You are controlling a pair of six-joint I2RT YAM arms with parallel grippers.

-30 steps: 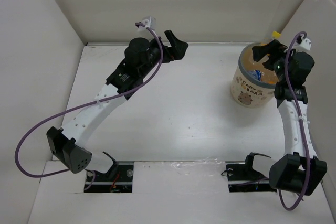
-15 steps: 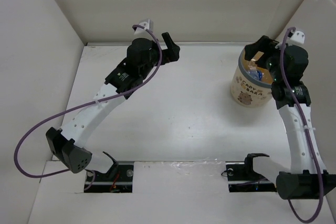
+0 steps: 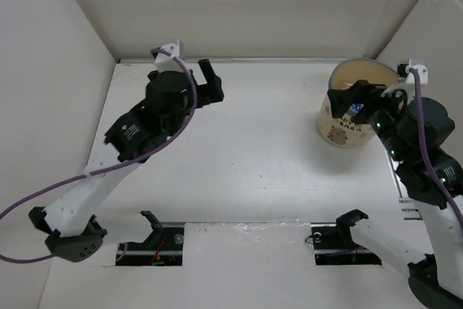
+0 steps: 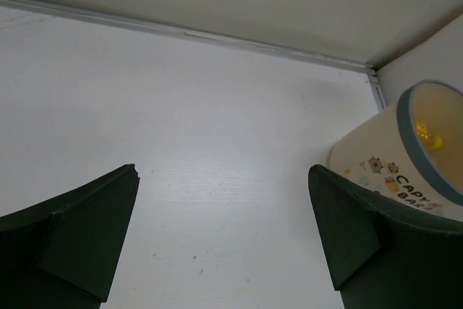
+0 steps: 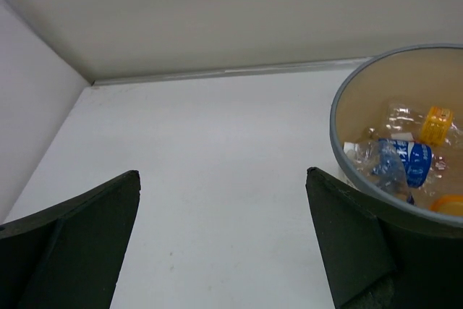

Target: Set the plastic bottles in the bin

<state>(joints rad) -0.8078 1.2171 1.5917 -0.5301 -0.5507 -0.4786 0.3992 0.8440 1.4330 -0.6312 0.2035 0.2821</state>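
Seen from above, a white table (image 3: 253, 157) sits between pale walls, and your two arms reach away from its near edge.

The bin (image 3: 340, 127) is a round cream tub with a grey-blue rim band and cartoon animal prints and lettering on its side. It stands upright at the far right of the table, near the back right corner. The plastic bottles (image 5: 405, 163) lie inside it, against the tan inner wall. Your right wrist camera shows a crumpled clear bottle with a blue label and another clear one beside it. It also shows an orange-yellow cap or bottle end further in, and a second orange-yellow piece at the near edge. You cannot count them all from these views.

Your right gripper (image 3: 354, 97) hangs over the near left part of the bin's rim. Its jaws are spread wide and hold nothing. In its wrist view one finger overlaps the rim, and you cannot tell whether it touches.

Your left gripper (image 3: 210, 81) is well apart from the bin, over the far left-centre of the table close to the back wall. Its jaws are also spread wide and empty. Its wrist camera shows bare table between the fingers and the bin at the right edge, with something yellow inside it.
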